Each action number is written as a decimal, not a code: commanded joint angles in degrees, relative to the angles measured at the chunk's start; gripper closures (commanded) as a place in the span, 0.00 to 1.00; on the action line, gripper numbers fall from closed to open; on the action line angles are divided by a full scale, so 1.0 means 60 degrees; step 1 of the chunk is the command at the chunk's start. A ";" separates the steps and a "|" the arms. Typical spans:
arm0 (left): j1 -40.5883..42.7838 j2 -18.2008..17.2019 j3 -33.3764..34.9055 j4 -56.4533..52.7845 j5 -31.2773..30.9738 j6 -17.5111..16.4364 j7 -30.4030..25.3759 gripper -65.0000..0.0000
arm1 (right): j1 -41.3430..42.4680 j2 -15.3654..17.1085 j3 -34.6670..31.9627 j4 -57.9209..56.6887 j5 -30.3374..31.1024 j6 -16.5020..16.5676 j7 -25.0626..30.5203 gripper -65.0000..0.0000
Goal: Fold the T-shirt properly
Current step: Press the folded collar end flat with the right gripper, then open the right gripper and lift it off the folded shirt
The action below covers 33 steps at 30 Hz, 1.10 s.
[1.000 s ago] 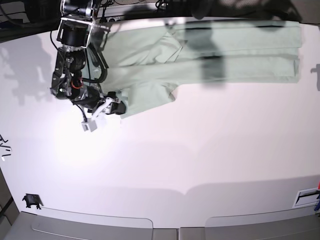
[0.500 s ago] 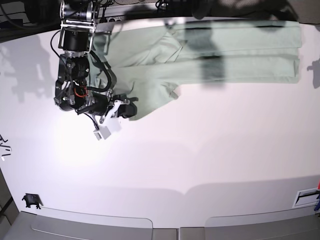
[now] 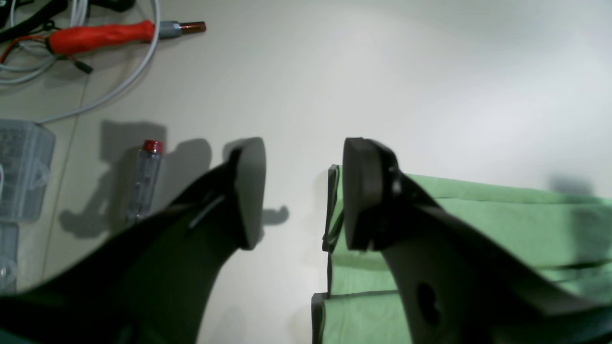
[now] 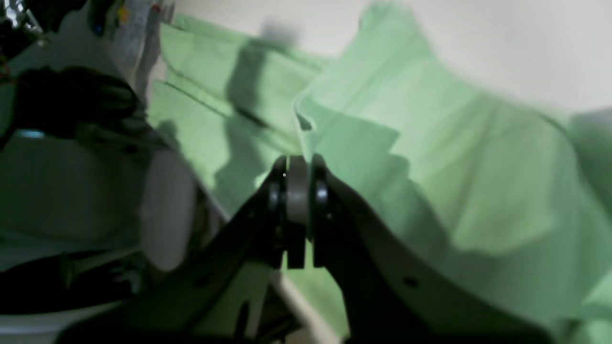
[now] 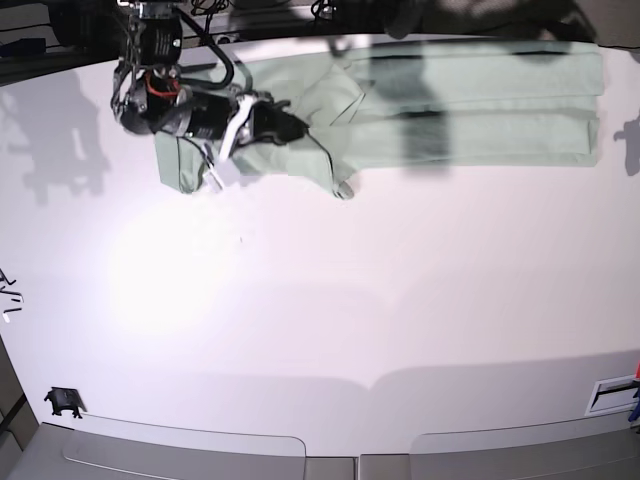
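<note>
My right gripper point(image 5: 290, 128) has swung up from the near edge, carrying the sleeve over the T-shirt point(image 5: 480, 100). In the right wrist view, the jaws are clamped on fabric; I should lay it flat. In the left wrist view, my left gripper point(image 3: 303, 191) is spread apart over the hem.

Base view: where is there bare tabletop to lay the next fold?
Bare: the wide white table below the T-shirt, down to the near edge. Crowded: the far left corner, where the right gripper pinches the shirt, and the far edge, which the shirt covers.
</note>
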 commanded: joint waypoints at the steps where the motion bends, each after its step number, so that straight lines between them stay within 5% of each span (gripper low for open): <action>1: -0.0040 -0.0266 -0.0106 0.0142 -0.0193 -0.0026 -0.0233 0.62 | -0.0066 0.0073 0.0036 0.0178 0.0430 0.0053 0.0164 1.00; 8: -0.0040 -0.0266 -0.0106 0.0142 -0.0189 -0.0026 -0.0295 0.62 | -0.0514 0.0076 0.0036 0.0178 0.1002 0.0053 0.0055 1.00; 10: -0.0040 -0.0266 -0.0106 0.0142 -0.0189 -0.0026 -0.0299 0.62 | -0.0517 0.0073 0.0036 0.0178 0.1282 0.0053 0.0055 0.77; 12: -0.0040 -0.0270 -0.0106 0.0142 -0.0186 -0.0026 -0.0310 0.62 | -0.0517 0.0073 0.0036 0.0178 0.1541 0.0053 -0.0055 0.67; 19: -0.0036 -0.0266 -0.0109 0.0142 0.0634 -0.0007 -0.0517 0.62 | -0.0514 0.0076 0.0040 0.0208 0.4025 0.0053 -0.0436 0.67; 27: 0.0801 0.0634 -0.0109 0.0138 0.0630 0.0076 -0.1282 0.62 | -0.0259 0.0073 0.0062 0.1009 0.4045 0.0053 -0.0436 0.67; 33: 0.1501 0.1694 -0.0106 0.0138 0.0645 0.0047 -0.1534 0.46 | 0.0532 0.0015 0.0597 0.1060 0.3785 0.0053 -0.0386 0.67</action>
